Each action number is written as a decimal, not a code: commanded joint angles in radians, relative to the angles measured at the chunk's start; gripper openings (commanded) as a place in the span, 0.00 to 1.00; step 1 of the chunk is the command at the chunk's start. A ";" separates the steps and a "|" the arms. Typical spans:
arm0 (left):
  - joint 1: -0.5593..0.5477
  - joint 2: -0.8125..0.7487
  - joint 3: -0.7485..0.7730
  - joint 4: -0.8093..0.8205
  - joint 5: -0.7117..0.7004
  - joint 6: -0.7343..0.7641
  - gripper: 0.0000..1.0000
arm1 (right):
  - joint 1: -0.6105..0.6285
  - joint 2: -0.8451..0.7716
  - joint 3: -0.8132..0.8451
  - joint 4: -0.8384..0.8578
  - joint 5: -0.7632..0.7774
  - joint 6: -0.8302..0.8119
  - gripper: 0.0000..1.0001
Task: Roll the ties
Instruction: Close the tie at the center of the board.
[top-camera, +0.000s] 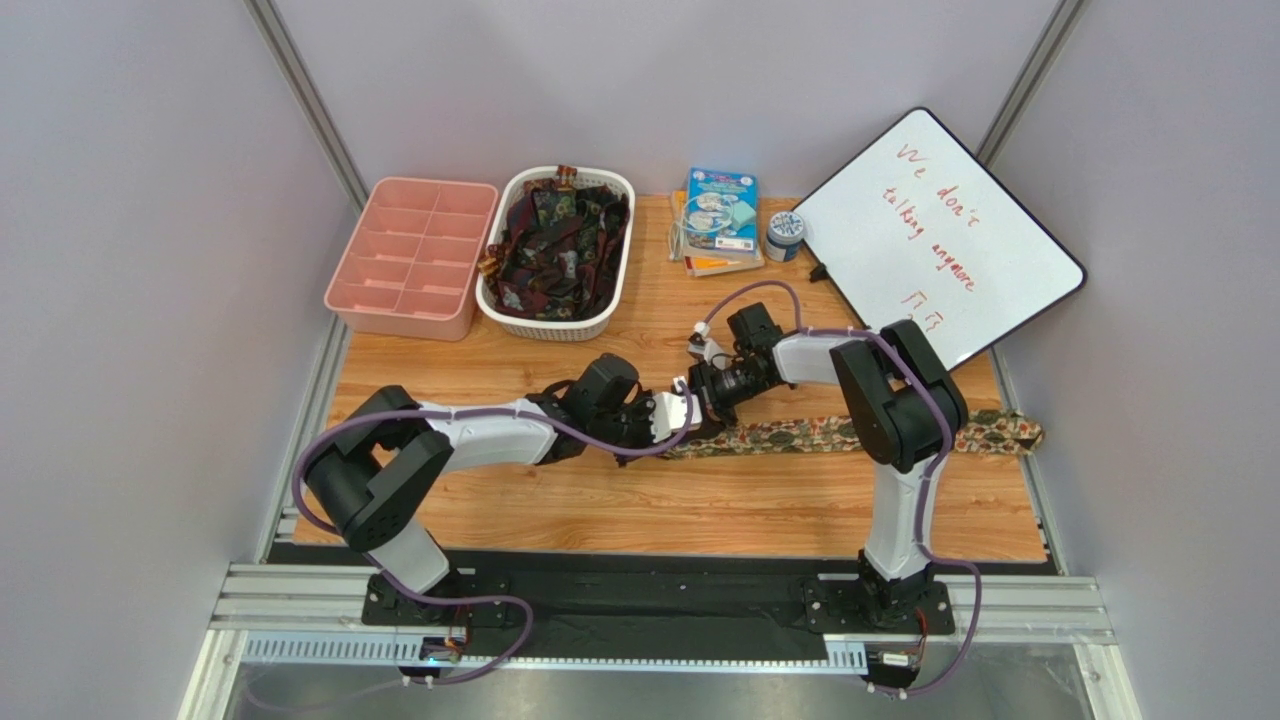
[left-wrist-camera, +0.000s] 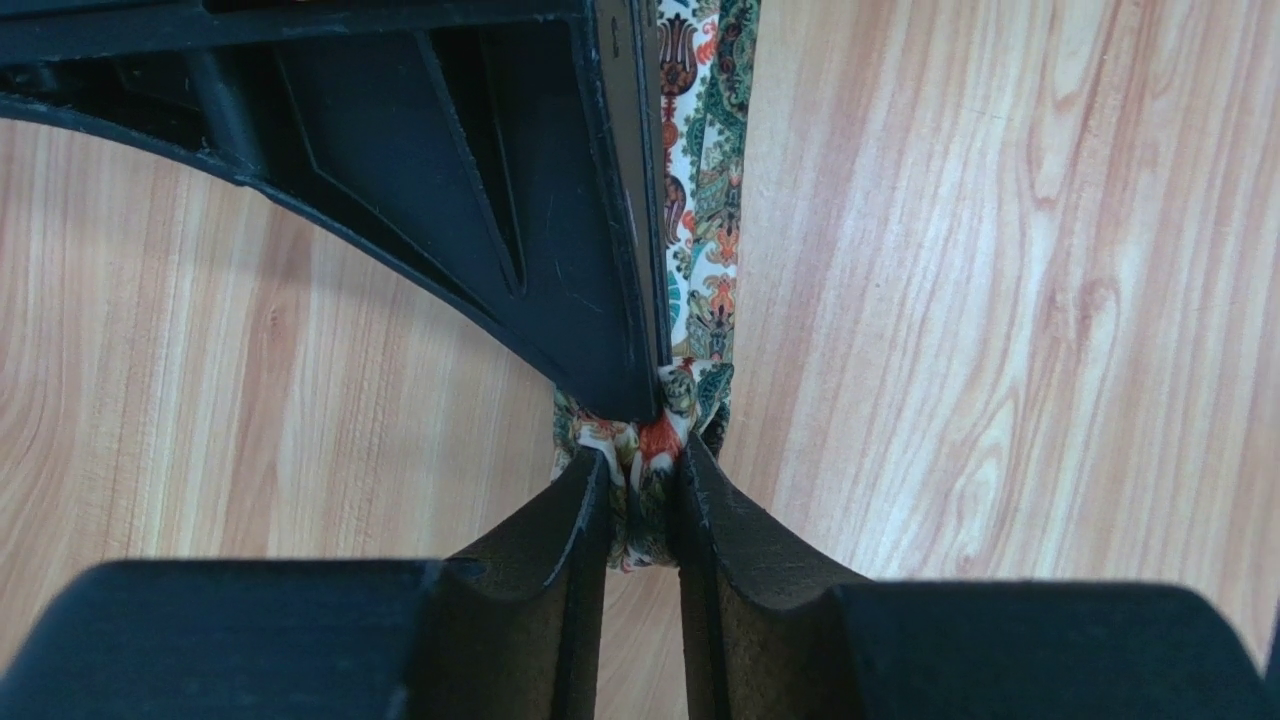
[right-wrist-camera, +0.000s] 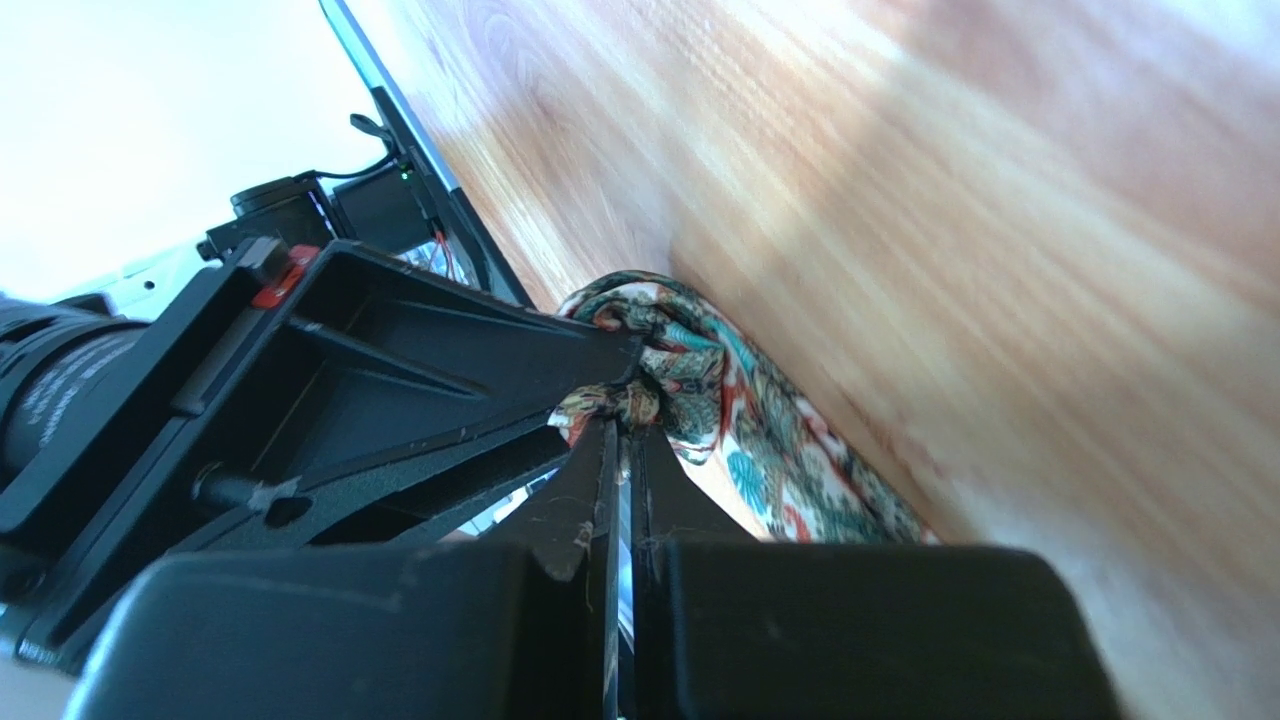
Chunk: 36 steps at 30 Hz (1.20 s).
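Observation:
A green, tan and red floral tie (top-camera: 842, 437) lies lengthwise across the wooden table, its wide end at the right edge. Its left end is bunched up between both grippers. My left gripper (top-camera: 679, 416) grips that bunched end; the left wrist view shows its fingertips (left-wrist-camera: 589, 495) pinching the tie (left-wrist-camera: 700, 180), which runs away across the wood. My right gripper (top-camera: 709, 390) meets it from the far side, shut on the same bunched end of the tie (right-wrist-camera: 684, 368). Its jaws are almost touching in the right wrist view (right-wrist-camera: 621, 428). More dark ties (top-camera: 559, 240) fill a white basket.
The white basket (top-camera: 519, 312) stands at the back centre, with a pink compartment tray (top-camera: 412, 255) to its left. Books (top-camera: 718, 219), a tape roll (top-camera: 784, 233) and a whiteboard (top-camera: 939, 233) are at the back right.

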 joint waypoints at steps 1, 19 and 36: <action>-0.016 0.011 0.113 -0.190 -0.023 0.031 0.25 | -0.016 -0.040 0.024 -0.117 0.079 -0.094 0.00; 0.033 -0.107 -0.016 0.045 0.086 -0.112 0.66 | -0.013 0.043 0.068 -0.212 0.343 -0.166 0.00; 0.036 0.077 -0.120 0.485 0.161 -0.158 0.48 | 0.009 0.120 0.061 -0.157 0.311 -0.148 0.00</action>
